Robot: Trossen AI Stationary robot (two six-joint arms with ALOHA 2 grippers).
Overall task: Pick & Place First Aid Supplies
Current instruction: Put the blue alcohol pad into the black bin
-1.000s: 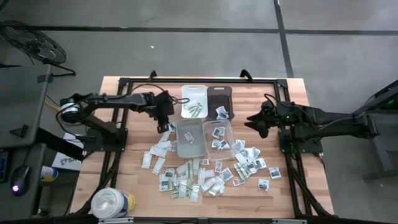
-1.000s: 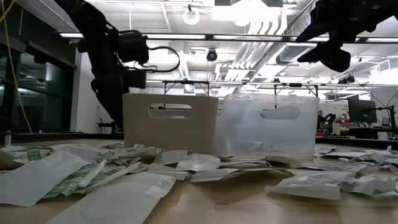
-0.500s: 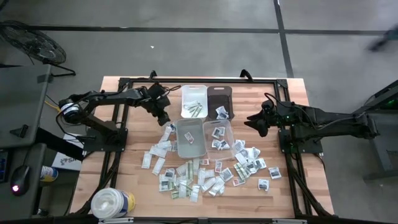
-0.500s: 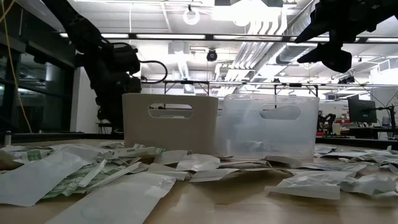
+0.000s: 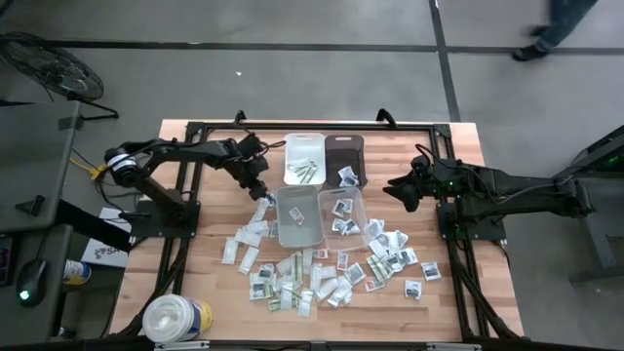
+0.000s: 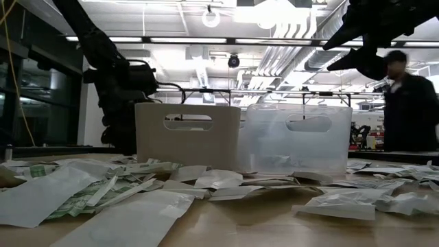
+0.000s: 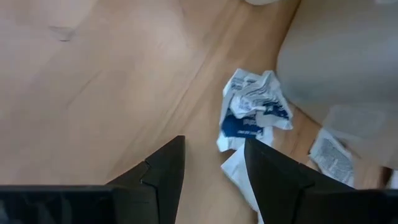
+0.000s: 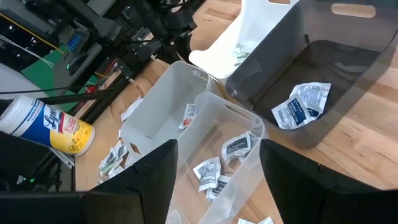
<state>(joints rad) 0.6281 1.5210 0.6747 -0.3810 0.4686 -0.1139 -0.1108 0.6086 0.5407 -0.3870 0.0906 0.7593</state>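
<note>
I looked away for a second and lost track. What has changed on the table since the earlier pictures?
The left claw swung away from beside the bins, then came back down over a crumpled packet lying next to the pale bin, its fingers apart and holding nothing. A person has walked into the room behind. The right claw, the bins and the scattered packets stayed put.

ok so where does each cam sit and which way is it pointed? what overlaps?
High: overhead, straight down on the table; both arms show, left hand, right hand.
Low: at tabletop height, level across the packets to two bins and the room; arms enter from above.
Left wrist: looks past its open fingers at a crumpled packet on wood.
Right wrist: looks past its open fingers into the four bins, toward the left arm.
Shared: the dark bin shows in high and right wrist.
</note>
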